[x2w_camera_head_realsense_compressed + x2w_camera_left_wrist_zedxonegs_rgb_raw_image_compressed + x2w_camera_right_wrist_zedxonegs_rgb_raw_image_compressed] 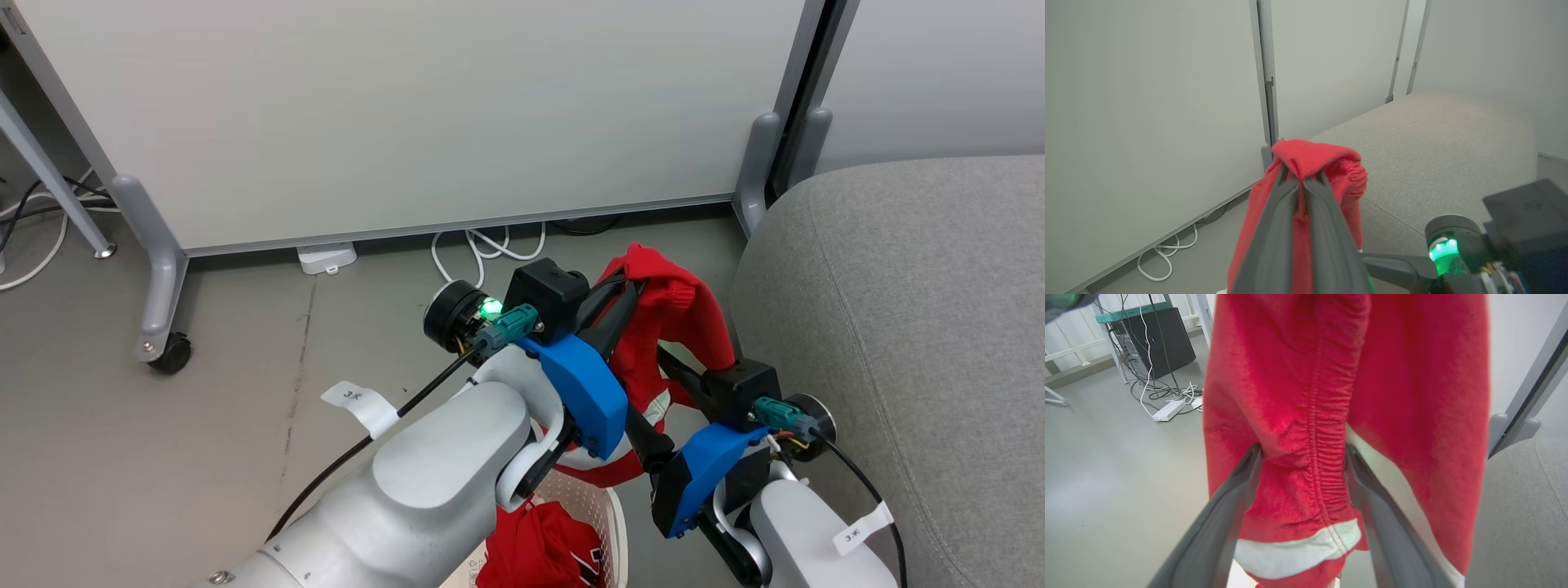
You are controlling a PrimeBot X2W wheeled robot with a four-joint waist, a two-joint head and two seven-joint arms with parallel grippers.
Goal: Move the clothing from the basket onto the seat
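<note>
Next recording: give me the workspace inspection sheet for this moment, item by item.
Surface: grey seat, no clothing on it.
Job's things: one red garment lifted over the basket; second red garment inside it.
Clutter: white power strip on the floor.
Hands: left hand shut on the lifted garment; right hand open, astride its hanging part.
Cables: white cable loops on the floor.
Surroundings: white partition panels, castor foot.
</note>
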